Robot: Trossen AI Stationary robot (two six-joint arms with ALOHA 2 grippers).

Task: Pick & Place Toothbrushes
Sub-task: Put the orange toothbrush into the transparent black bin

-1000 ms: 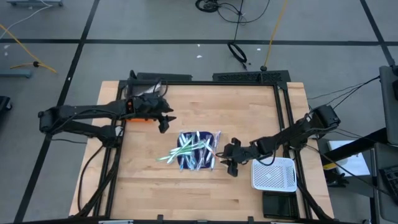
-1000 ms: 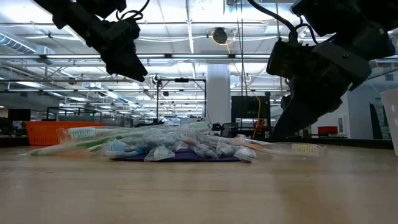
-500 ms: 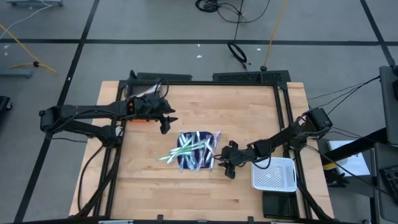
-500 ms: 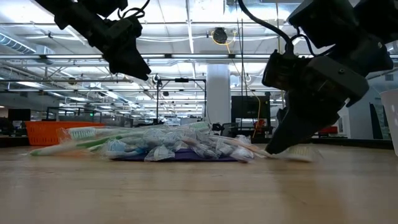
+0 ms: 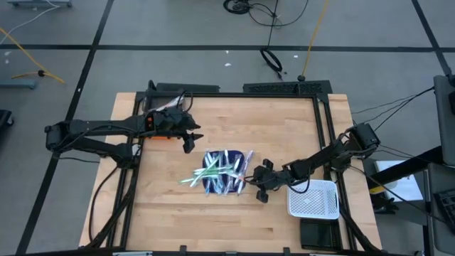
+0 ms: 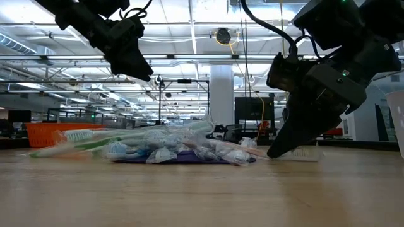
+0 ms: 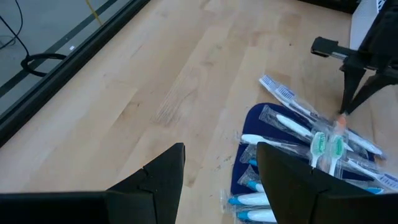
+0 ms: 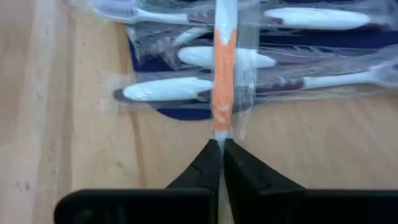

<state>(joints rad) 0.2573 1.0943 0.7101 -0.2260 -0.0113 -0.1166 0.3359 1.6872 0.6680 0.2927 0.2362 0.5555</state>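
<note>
A pile of wrapped toothbrushes (image 5: 219,171), light green, white and blue, lies on a dark blue mat (image 5: 248,154) at the table's middle. It also shows in the low view (image 6: 170,144). My right gripper (image 5: 254,186) is down at the pile's right edge, shut on an orange-and-white toothbrush (image 8: 224,74). My left gripper (image 5: 188,141) hangs open and empty above the table, to the far left of the pile. In its wrist view, my left gripper (image 7: 221,168) has its fingers spread. My right gripper pinches the end of the orange-and-white toothbrush's clear wrapper (image 8: 219,132) between its two fingertips. The fingers slant down from the table's right side and lie along the toothbrush. The rest of the toothbrush lies across other toothbrushes and the mat (image 8: 180,113).
A white mesh basket (image 5: 313,199) stands at the table's near right, close in front of my right arm. An orange object (image 5: 158,135) lies at the left edge under my left arm. Bare wood lies along the table's near and far sides.
My right gripper has closed at the right edge of the toothbrush pile. My left arm has kept still.
</note>
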